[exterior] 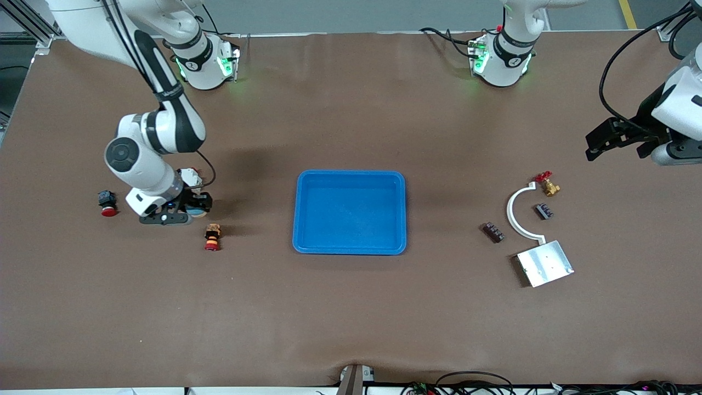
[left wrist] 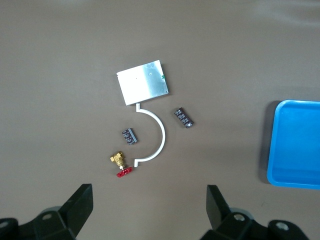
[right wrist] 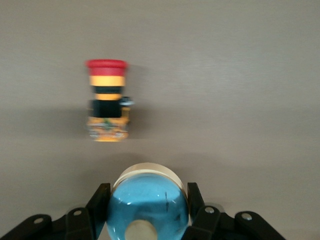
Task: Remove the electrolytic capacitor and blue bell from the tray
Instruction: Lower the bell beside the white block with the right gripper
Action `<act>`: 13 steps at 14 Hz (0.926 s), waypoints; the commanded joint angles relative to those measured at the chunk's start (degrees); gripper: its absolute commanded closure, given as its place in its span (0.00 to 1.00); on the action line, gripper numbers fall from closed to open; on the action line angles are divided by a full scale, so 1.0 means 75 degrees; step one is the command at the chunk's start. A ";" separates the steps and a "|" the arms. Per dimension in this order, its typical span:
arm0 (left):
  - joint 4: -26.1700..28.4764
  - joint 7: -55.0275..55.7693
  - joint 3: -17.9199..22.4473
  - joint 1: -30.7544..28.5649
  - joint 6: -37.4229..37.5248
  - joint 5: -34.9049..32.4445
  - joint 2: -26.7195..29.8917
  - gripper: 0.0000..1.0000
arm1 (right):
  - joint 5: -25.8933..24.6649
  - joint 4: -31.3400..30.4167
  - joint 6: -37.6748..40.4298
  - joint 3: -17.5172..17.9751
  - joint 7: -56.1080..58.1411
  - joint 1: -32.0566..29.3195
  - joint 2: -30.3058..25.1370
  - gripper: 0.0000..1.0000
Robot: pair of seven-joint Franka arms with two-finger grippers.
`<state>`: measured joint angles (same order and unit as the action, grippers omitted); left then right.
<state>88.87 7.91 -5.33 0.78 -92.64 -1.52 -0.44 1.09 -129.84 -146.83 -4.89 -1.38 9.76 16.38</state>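
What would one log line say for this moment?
right gripper: shut on blue capacitor | left gripper: open, waiting above the parts | blue tray: empty

A robotics lab: two bench-mounted arms, a brown-covered table, aluminium framing and loose cables.

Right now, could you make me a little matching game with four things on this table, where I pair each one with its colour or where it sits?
Things:
1. tray
2. right claw
3. metal plate
4. brass valve

Descriptions:
A. silver, at the left arm's end of the table, nearest the front camera of the parts there
B. blue, empty, in the middle of the table
C. has a red handle, beside the white curved strip
D. shut on a blue round part

Pairs: 1-B, 2-D, 3-A, 4-C
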 commanded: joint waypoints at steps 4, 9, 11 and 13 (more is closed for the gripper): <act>0.0139 -0.0175 0.0090 0.0072 0.0141 0.0062 0.0222 0.00 | 0.0065 -0.0231 -0.0367 0.0148 0.1998 -0.1229 -0.0040 1.00; 0.0092 -0.0187 0.0078 0.0084 0.0165 0.0062 0.0199 0.00 | 0.0077 -0.0220 -0.1057 0.0159 0.2749 -0.1734 0.0511 1.00; 0.0092 -0.0164 0.0043 0.0119 0.0165 0.0062 0.0187 0.00 | 0.0077 -0.0208 -0.1258 0.0183 0.2856 -0.1828 0.0699 1.00; 0.0092 -0.0059 0.0055 0.0119 0.0165 0.0062 0.0199 0.00 | 0.0089 -0.0196 -0.1329 0.0194 0.2856 -0.1840 0.0758 1.00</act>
<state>89.00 7.87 -5.37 1.30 -92.08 -1.52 -0.17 1.09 -131.48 -156.24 -4.75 18.68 -2.66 21.94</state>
